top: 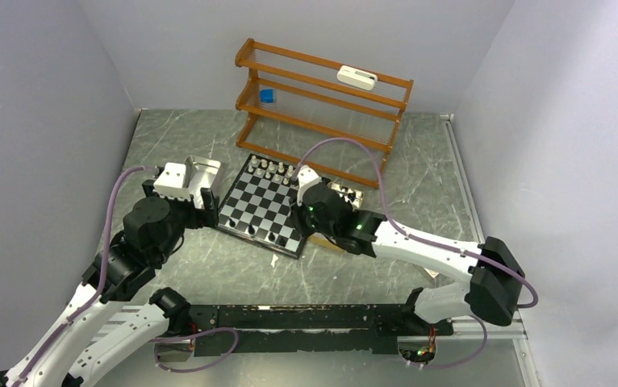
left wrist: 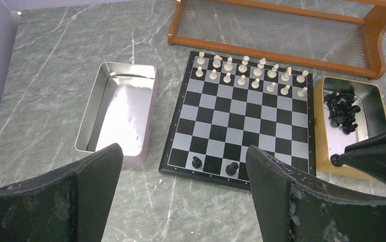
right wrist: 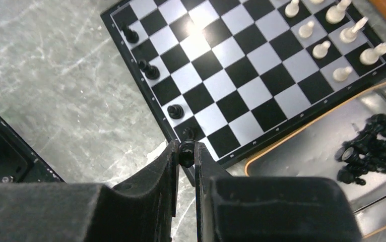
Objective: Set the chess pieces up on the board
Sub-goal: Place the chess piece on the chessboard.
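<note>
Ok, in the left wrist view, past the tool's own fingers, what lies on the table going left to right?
silver tray, nothing in it → chessboard, with white pieces filling its far two rows → tan-rimmed box holding loose black pieces.

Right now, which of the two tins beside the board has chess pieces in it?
The right-hand tin, on the right arm's side of the board: a heap of black pieces lies in it. The left-hand tin shows only bare metal inside.
</note>
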Robot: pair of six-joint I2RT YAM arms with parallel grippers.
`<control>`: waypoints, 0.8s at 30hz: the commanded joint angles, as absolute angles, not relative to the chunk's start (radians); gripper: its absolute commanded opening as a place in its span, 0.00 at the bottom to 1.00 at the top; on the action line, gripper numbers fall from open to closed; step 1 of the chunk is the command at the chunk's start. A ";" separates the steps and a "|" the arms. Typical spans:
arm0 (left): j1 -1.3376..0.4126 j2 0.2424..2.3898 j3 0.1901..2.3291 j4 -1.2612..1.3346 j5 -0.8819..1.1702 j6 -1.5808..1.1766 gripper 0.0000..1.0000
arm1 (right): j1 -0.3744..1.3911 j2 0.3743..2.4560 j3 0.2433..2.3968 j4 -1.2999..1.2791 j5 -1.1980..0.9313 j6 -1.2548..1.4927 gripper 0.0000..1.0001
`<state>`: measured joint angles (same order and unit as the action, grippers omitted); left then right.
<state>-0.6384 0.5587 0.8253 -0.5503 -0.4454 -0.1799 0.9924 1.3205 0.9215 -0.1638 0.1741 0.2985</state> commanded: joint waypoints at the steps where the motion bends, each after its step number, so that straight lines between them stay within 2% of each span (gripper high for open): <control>1: -0.644 0.558 0.825 -0.545 -0.459 -0.181 0.96 | 1.052 1.368 0.886 -0.180 0.258 0.324 0.12; 12: -0.644 0.572 0.827 -0.546 -0.451 -0.182 0.96 | 1.116 1.398 0.766 -0.067 0.324 0.350 0.13; 24: -0.644 0.573 0.825 -0.546 -0.447 -0.181 0.96 | 1.122 1.501 0.786 -0.003 0.322 0.337 0.13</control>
<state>-0.6384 0.5709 0.8253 -0.5507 -0.4446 -0.1799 1.1149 1.4746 0.7685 -0.0490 0.2966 0.3355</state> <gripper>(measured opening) 0.960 0.169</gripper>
